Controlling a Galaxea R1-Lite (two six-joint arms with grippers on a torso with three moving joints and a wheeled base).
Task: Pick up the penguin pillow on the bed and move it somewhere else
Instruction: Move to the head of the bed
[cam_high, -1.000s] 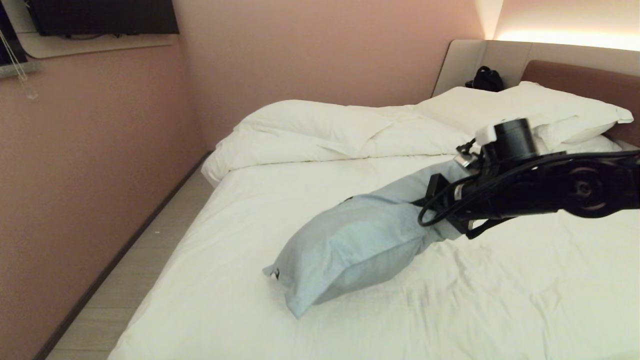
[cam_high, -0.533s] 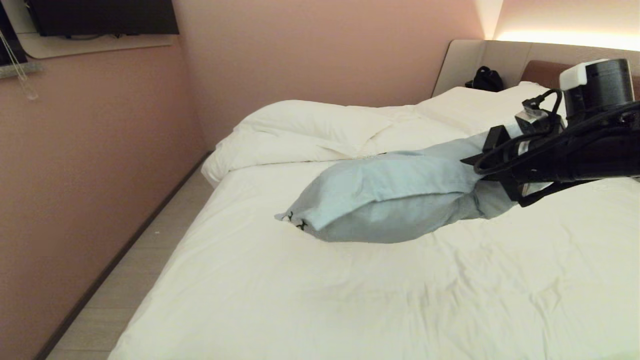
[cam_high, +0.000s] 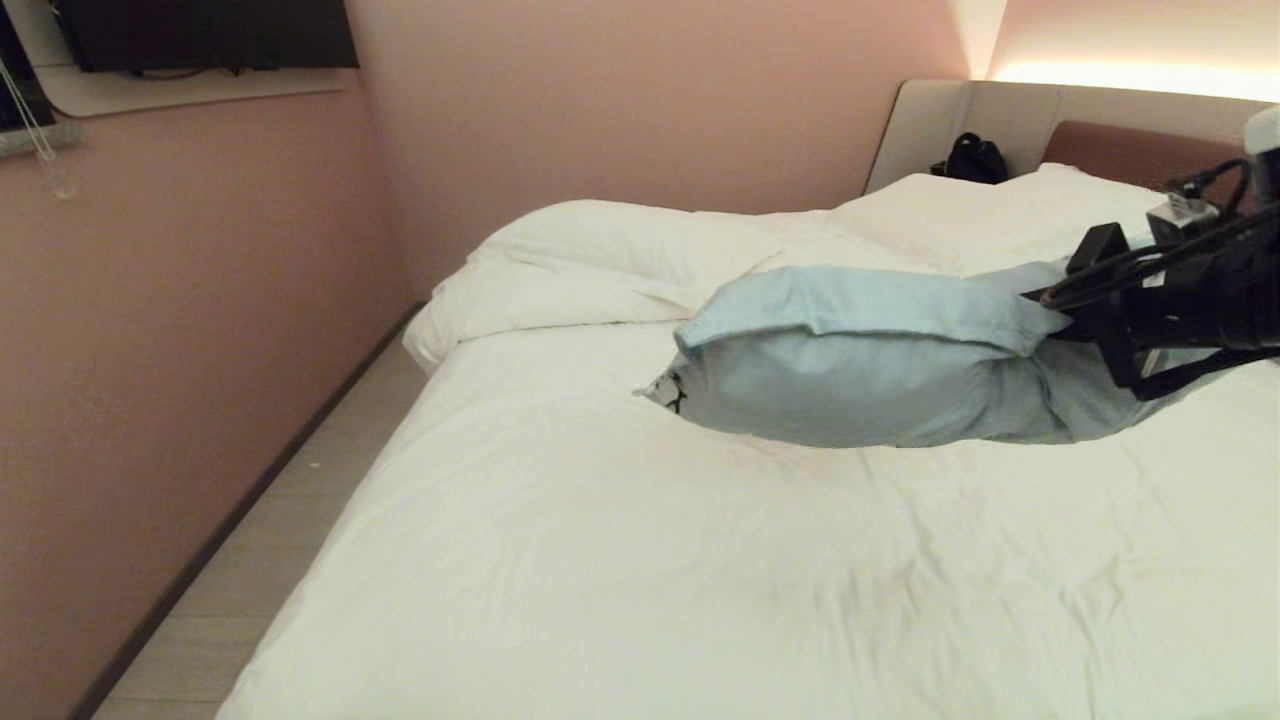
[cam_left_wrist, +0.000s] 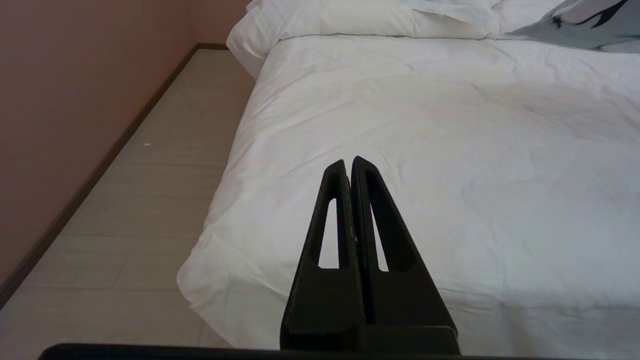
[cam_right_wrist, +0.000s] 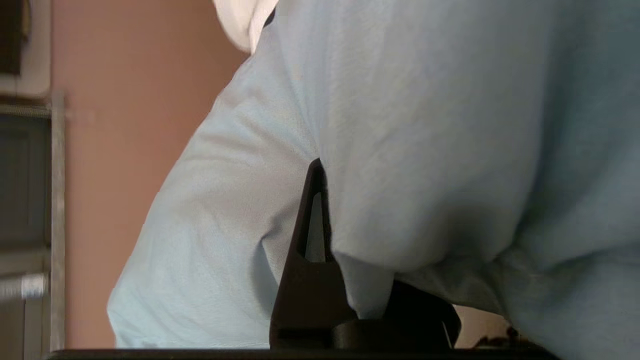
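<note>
The penguin pillow (cam_high: 860, 370), pale blue-grey, hangs lengthwise low over the middle of the bed (cam_high: 700, 580). A bit of black-and-white print shows at its left corner. My right gripper (cam_high: 1078, 318) is shut on the pillow's right end, its fingertips buried in the fabric. In the right wrist view the pillow (cam_right_wrist: 425, 125) fills the frame, bunched over the gripper (cam_right_wrist: 325, 172) with one black finger (cam_right_wrist: 314, 220) showing. My left gripper (cam_left_wrist: 349, 165) is shut and parked over the bed's foot corner, holding nothing. The pillow's printed corner (cam_left_wrist: 585, 22) shows far off in that view.
A folded white duvet (cam_high: 620, 250) and plain white pillows (cam_high: 1000, 215) lie toward the brown headboard (cam_high: 1130, 150). A black bag (cam_high: 968, 158) sits on the ledge beside it. A narrow strip of floor (cam_high: 260, 560) runs between the bed and the pink wall.
My right arm has swung right and back toward the headboard. It has carried the pillow up off the sheet, from the bed's near middle toward the white pillows.
</note>
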